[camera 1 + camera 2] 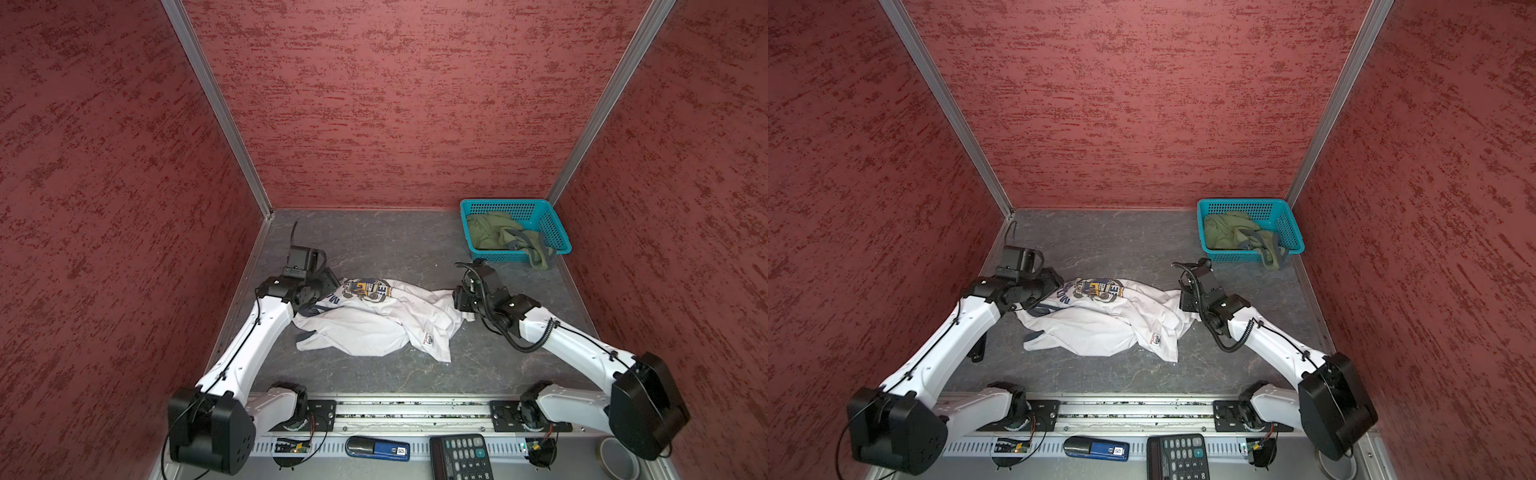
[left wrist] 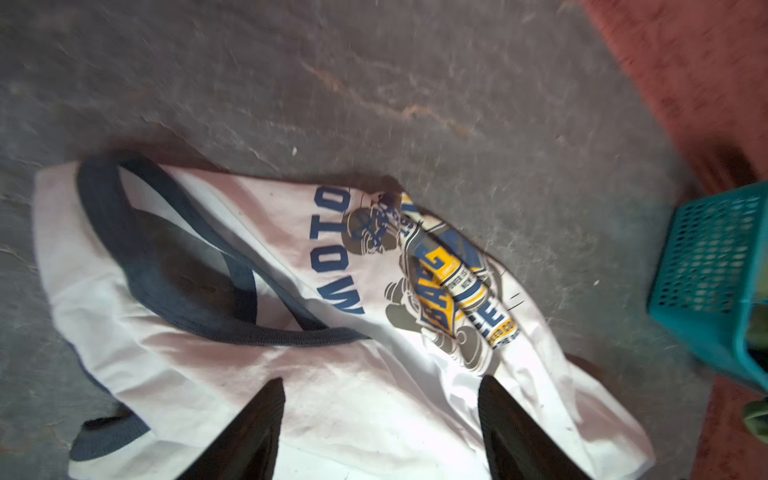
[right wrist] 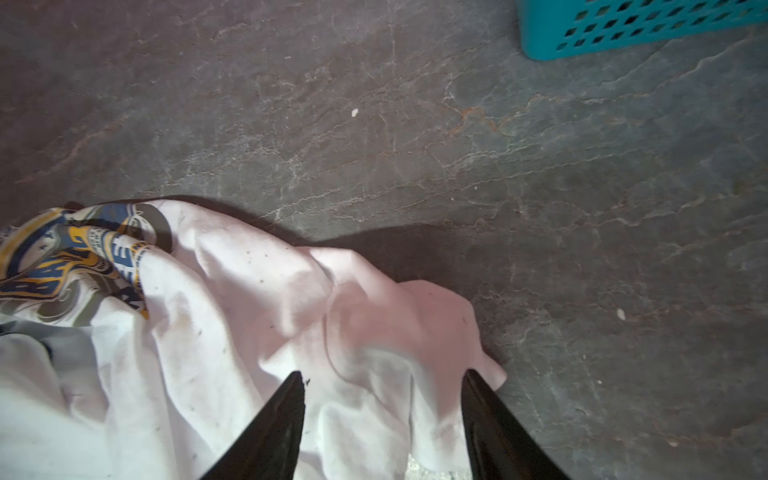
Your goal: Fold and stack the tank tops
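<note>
A white tank top [image 1: 374, 328] [image 1: 1100, 328] with navy trim and a blue-yellow print lies crumpled in the middle of the grey table. My left gripper [image 2: 381, 382] is open just over its left end, near the navy neckline [image 2: 166, 266]; both top views show it there [image 1: 328, 284] [image 1: 1054, 284]. My right gripper [image 3: 382, 374] is open over the bunched right end [image 3: 374, 316], nothing pinched [image 1: 457, 299] [image 1: 1183, 301]. An olive green tank top [image 1: 490, 235] [image 1: 1225, 232] sits in the teal basket, one strap hanging over the front rim.
The teal basket [image 1: 503, 203] [image 1: 1241, 202] stands in the back right corner against the red walls. At the front, below the arm rail, lie a calculator [image 1: 461, 457], a blue object [image 1: 376, 449] and a grey round cup [image 1: 619, 459].
</note>
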